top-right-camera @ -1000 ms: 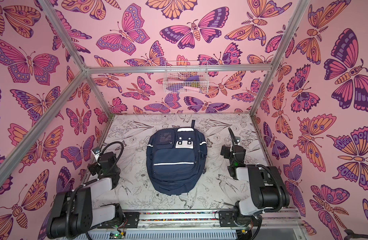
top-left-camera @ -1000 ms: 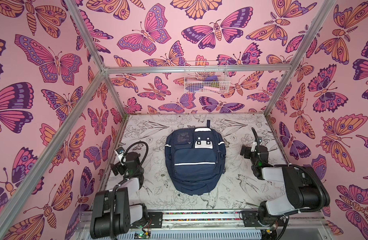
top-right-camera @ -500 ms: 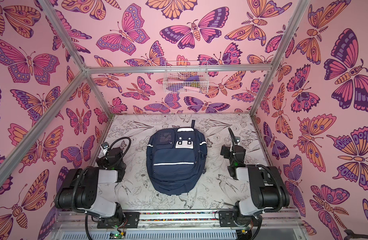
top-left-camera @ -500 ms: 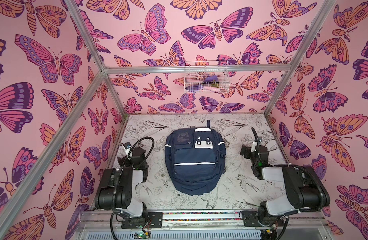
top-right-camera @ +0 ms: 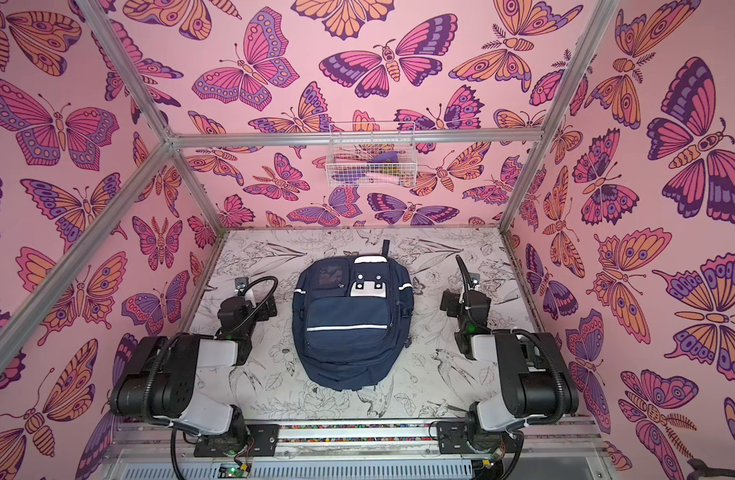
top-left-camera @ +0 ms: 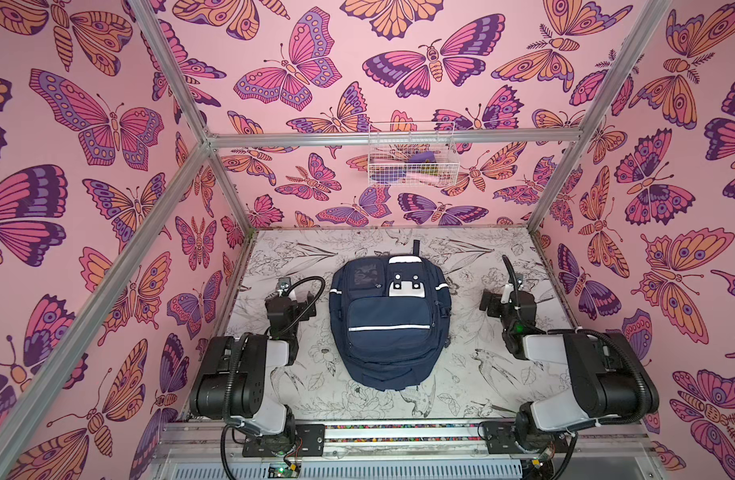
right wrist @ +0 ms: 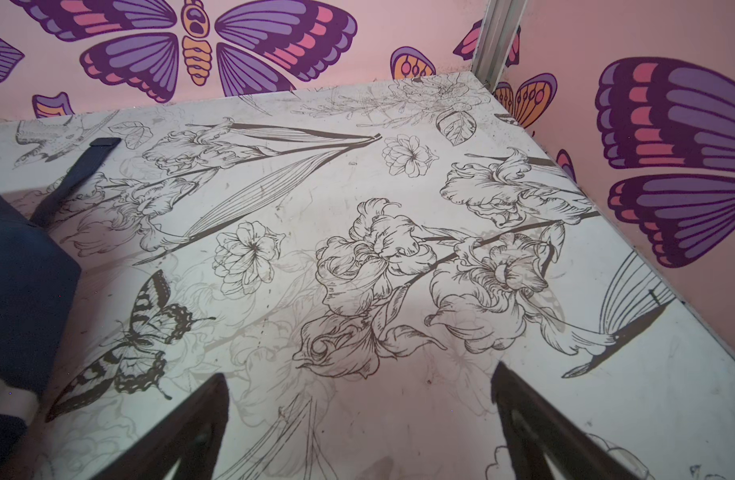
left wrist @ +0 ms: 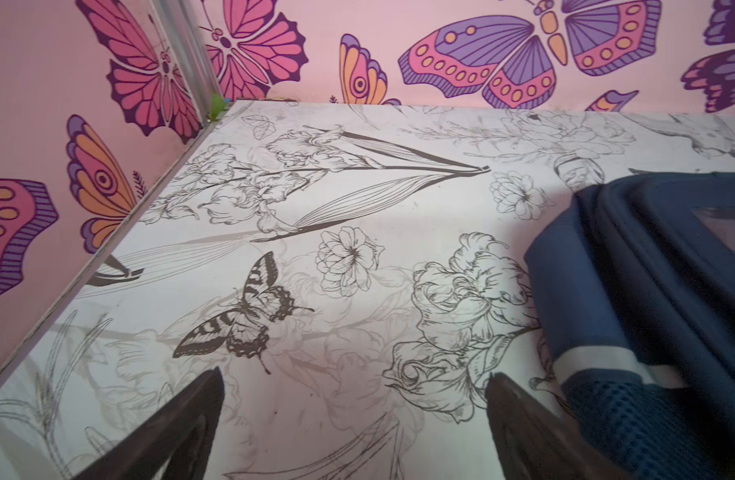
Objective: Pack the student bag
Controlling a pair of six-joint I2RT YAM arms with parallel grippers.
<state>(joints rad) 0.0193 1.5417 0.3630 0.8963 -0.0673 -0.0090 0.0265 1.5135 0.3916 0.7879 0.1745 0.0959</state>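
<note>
The student bag [top-left-camera: 388, 328] [top-right-camera: 349, 332], a navy backpack with white stripes and a white patch, lies flat and zipped in the middle of the table, its top loop toward the back wall. My left gripper [top-left-camera: 293, 301] [top-right-camera: 249, 307] hovers just left of the bag, open and empty. In the left wrist view its fingers frame bare table [left wrist: 355, 374], with the bag's side [left wrist: 648, 291] close by. My right gripper [top-left-camera: 505, 301] [top-right-camera: 461, 305] stands open and empty to the right of the bag, a short gap away. The right wrist view shows it [right wrist: 359, 372] over bare table, with the bag's edge [right wrist: 20, 291] off to one side.
A white wire basket [top-left-camera: 411, 156] [top-right-camera: 372, 156] hangs on the back wall and holds purple and pink items. The flower-printed table [top-left-camera: 482, 374] is closed in by pink butterfly walls and aluminium posts on three sides. Both arm bases sit at the front rail.
My left arm has unfolded, and its gripper has moved toward the back and closer to the bag's left side. The right arm and the bag have not moved.
</note>
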